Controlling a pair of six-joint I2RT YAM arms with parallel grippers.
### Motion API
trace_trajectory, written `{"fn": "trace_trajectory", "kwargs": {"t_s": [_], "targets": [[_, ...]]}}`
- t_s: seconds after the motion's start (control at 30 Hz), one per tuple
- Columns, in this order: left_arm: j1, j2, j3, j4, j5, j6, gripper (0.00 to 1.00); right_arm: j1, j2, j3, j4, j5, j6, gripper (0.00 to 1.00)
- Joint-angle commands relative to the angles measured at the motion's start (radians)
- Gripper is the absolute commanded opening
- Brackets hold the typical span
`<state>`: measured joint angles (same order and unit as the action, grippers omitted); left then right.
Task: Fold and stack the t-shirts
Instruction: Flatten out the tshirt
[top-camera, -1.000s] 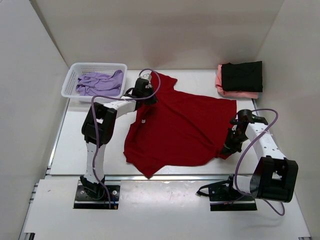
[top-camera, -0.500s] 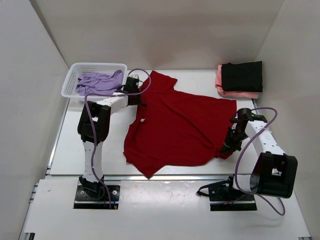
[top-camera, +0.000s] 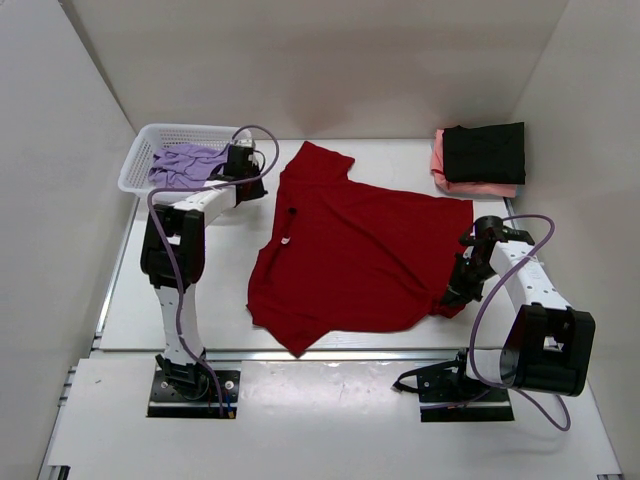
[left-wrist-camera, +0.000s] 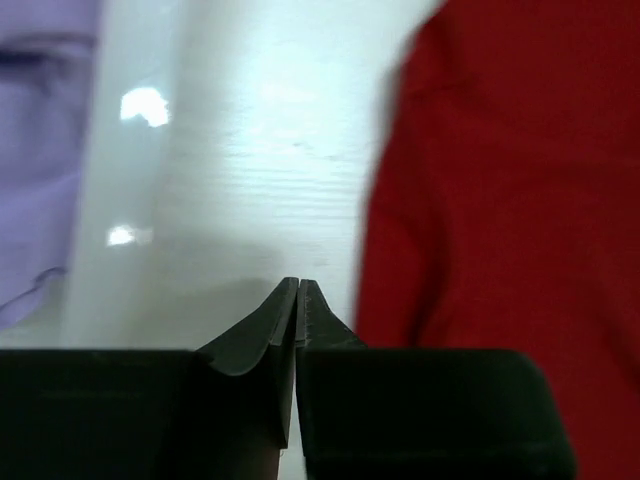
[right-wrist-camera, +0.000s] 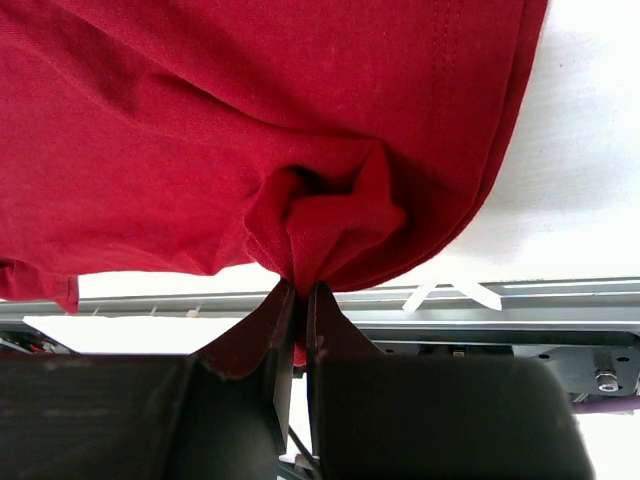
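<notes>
A bright red t-shirt lies spread flat in the middle of the table. My right gripper is at its near right corner and is shut on a bunched pinch of the red cloth; the gripper shows this in the right wrist view. My left gripper is shut and empty, between the basket and the shirt's far left sleeve. In the left wrist view the gripper is over bare table, with the red shirt to its right. A lavender shirt lies crumpled in the basket.
The white mesh basket stands at the back left; its wall is close on the left gripper's left. A folded black shirt lies on a folded salmon pink shirt at the back right. The table's metal front edge is just beyond the right gripper.
My left gripper has moved left, off the red shirt's collar area and over to the basket. The right gripper has kept its hold and barely moved.
</notes>
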<state>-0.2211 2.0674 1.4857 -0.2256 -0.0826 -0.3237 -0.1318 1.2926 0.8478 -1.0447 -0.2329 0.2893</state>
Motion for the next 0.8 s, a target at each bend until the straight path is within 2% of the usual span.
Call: {"fn": "trace_trajectory", "kwargs": {"t_s": [0.0,0.23,0.37,0.6,0.77], "targets": [[-0.047,-0.099,-0.010,0.118,0.182,-0.092,0.16,0.004,-0.002,0.017,0.018,-0.014,0.004,0.00],[-0.150,-0.023,-0.015,0.153,0.236,-0.121,0.14,-0.012,-0.013,0.014,0.008,-0.009,0.002,0.00],[-0.164,0.003,-0.019,0.135,0.230,-0.107,0.14,-0.029,-0.029,0.004,0.000,-0.014,-0.007,0.00],[-0.153,0.026,-0.041,0.046,0.126,-0.032,0.15,-0.026,-0.030,-0.003,0.008,-0.022,-0.009,0.00],[-0.124,0.031,-0.028,-0.020,-0.012,0.000,0.15,-0.028,-0.029,-0.003,0.011,-0.019,-0.015,0.00]]}}
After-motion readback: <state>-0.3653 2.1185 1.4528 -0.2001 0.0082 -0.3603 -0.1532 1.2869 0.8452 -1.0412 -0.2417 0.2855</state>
